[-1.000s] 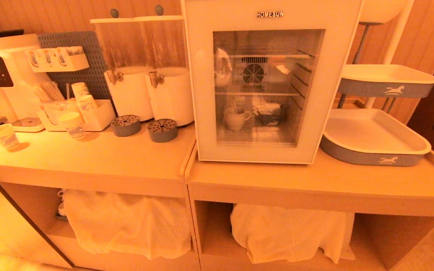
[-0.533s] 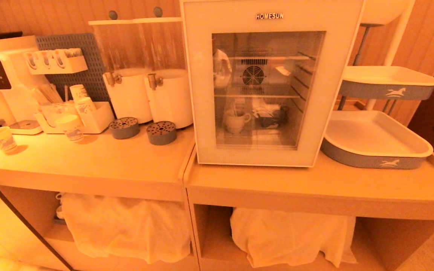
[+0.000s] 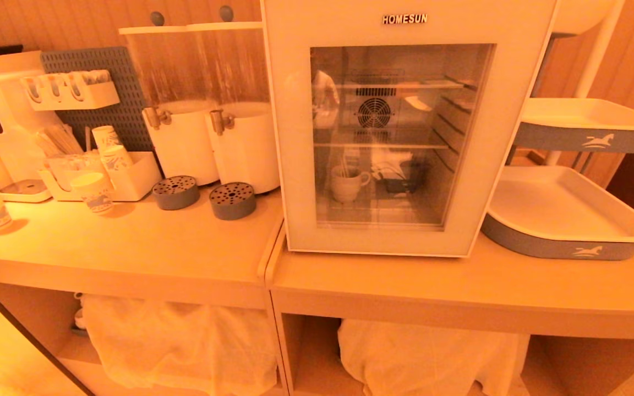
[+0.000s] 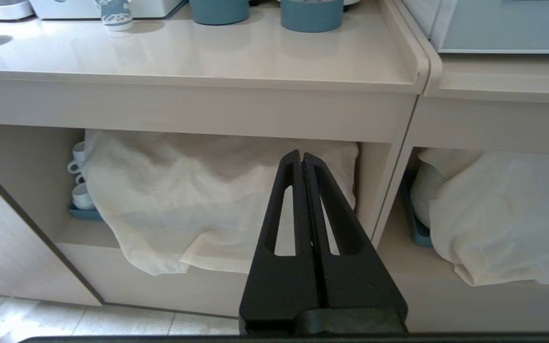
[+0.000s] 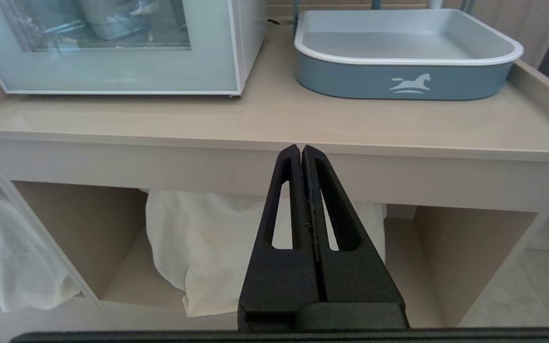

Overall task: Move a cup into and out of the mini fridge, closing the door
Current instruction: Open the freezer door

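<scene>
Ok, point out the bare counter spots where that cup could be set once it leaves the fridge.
The bare strip of counter before the white glass-door mini fridge is open. So is the wide patch in front of the two grey round drip trays. The far left is crowded with blue-printed paper cups. The white ceramic cup sits inside.

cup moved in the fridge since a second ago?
No. The cup sits at the same spot on the fridge floor behind the shut door; only the camera shifted.

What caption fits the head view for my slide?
Small white ceramic cup sits behind the shut glass door of the white HOMESUN mini fridge on the countertop.
</scene>
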Motion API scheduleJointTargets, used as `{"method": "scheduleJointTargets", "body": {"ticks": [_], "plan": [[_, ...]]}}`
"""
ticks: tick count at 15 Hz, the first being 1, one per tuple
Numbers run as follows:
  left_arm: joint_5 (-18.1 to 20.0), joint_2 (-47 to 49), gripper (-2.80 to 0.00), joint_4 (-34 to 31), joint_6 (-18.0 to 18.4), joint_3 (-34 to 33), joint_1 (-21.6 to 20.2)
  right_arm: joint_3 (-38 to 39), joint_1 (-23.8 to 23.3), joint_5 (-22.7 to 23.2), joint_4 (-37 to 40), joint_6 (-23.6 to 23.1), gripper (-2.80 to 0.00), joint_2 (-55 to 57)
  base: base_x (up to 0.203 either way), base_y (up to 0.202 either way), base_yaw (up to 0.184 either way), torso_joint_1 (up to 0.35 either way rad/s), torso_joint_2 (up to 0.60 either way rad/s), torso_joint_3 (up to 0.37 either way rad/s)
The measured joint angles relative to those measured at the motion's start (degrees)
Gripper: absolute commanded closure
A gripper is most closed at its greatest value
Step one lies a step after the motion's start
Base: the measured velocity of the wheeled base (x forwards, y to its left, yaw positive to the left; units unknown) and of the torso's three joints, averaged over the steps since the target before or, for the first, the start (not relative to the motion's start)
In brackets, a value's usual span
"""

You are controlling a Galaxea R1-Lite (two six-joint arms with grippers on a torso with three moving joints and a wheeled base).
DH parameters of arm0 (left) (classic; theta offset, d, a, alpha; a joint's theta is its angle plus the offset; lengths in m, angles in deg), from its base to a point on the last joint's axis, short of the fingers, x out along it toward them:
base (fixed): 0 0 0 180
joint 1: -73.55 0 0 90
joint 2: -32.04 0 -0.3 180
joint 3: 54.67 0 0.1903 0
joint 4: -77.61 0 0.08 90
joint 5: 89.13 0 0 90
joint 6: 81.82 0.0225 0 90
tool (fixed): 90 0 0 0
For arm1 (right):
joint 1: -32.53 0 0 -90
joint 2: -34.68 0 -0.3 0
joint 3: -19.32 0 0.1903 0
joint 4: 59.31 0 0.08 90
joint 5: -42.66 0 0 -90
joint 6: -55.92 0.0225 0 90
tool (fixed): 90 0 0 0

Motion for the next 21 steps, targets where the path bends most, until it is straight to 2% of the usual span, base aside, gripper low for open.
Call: {"method": "scheduleJointTargets", "body": {"ticks": [2,4,6,8,10,12,14,16,18,21], "plan": [[-0.2,0.0,0.00,-0.5,0.4,0.7,0.0,0.0,0.0,0.0,0.0,0.0,0.00,0.0,0.000,0.000,0.000,0.000,0.00,0.000],[-0.6,0.0,0.00,-2.8,0.8,5.8,0.0,0.0,0.0,0.0,0.0,0.0,0.00,0.0,0.000,0.000,0.000,0.000,0.00,0.000],[0.6,0.6,0.00,-9.1,0.9,16.8,0.0,0.0,0.0,0.1,-0.1,0.0,0.00,0.0,0.000,0.000,0.000,0.000,0.00,0.000],[3.5,3.1,0.00,-17.9,0.1,32.1,0.2,0.0,0.0,0.0,-0.1,0.0,0.00,0.0,0.000,0.000,0.000,0.000,0.00,0.000],[5.7,8.9,0.00,-26.6,-0.9,48.1,2.8,0.0,0.0,0.1,0.0,0.0,0.00,0.0,0.000,0.000,0.000,0.000,0.00,0.000],[5.5,16.8,0.00,-33.9,-1.9,62.6,11.3,0.0,0.0,0.1,0.0,-0.1,0.00,0.0,0.000,0.000,0.000,0.000,0.00,0.000],[3.4,24.5,0.00,-40.0,-3.1,74.1,24.3,0.0,0.0,0.0,0.0,0.0,0.00,0.0,0.000,0.000,0.000,0.000,0.00,0.000],[1.1,32.5,0.00,-43.5,-5.1,83.0,34.6,0.0,0.0,0.1,0.0,0.0,0.00,0.0,0.000,0.000,0.000,0.000,0.00,0.000],[0.1,40.3,0.00,-44.8,-8.1,89.8,38.4,0.0,0.0,0.1,0.0,-0.1,0.00,0.0,0.000,0.000,0.000,0.000,0.00,0.000],[-0.1,51.9,0.00,-45.9,-13.9,98.2,39.4,0.0,0.0,0.1,0.0,-0.2,0.00,0.0,0.000,0.000,0.000,0.000,0.00,0.000]]}}
